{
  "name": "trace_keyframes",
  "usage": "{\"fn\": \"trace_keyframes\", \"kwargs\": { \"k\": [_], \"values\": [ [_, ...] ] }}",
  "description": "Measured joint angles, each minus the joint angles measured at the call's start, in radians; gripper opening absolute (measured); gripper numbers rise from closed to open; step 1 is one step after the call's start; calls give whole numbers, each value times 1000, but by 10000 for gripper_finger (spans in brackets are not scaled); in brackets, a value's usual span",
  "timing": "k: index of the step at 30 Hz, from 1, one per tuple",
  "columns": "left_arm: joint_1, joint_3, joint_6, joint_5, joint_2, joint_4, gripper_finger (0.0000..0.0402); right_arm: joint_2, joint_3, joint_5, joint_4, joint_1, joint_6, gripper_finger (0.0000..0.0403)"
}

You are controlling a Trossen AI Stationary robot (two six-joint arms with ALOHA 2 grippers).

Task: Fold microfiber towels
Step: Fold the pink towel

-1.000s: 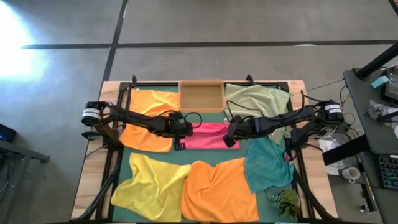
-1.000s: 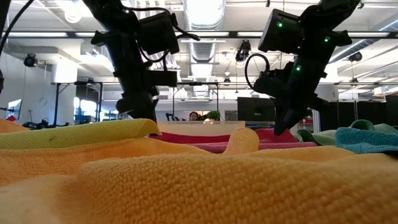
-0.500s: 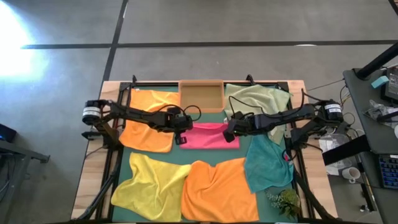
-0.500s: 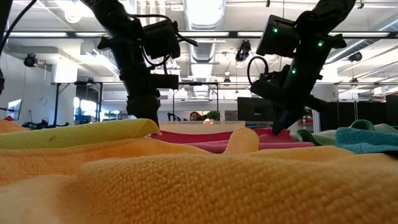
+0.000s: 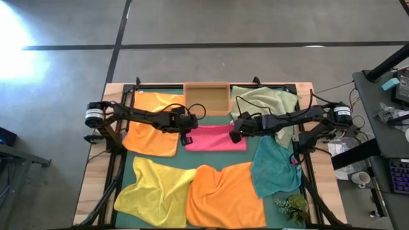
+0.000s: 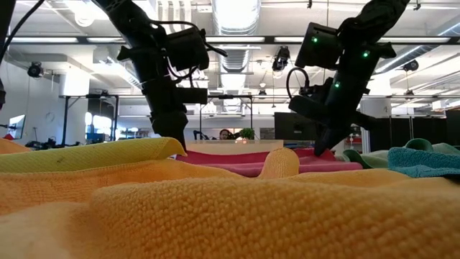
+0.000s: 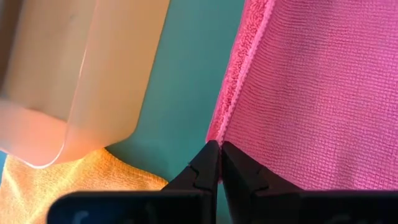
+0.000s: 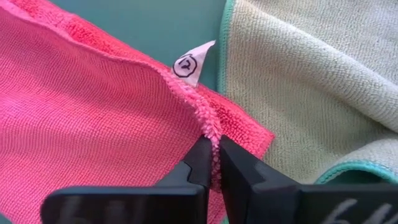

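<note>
Your hot pink towel [image 5: 216, 138] lies mid-surface, folded, long axis running left to right. Your left tool [image 7: 219, 163] pinches its left corner; your right tool [image 8: 214, 163] pinches its right corner beside the pale green towel [image 8: 317, 81].

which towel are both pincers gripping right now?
The hot pink towel, mid-table below the plastic tray: left pincer and right pincer each pinch a corner. The other five lie untouched.
</note>
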Motion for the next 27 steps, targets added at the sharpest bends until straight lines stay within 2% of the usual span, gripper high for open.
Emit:
{"fn": "trace_keyframes", "kwargs": {
  "k": [10,13,19,22,27],
  "values": [
    [1,0,0,6,0,5,2,0,1,8,0,-11,-3,106],
    [2,0,-1,6,0,5,13,-5,1,4,-2,-15,-28,128],
    [5,0,-2,6,0,4,79,-71,1,-8,-36,-15,-65,153],
    [5,18,-49,6,-7,-28,118,-133,1,-9,-70,-15,-110,155],
    [6,110,-106,36,-33,-169,157,-238,1,-45,-104,-15,-190,147]
  ]
}}
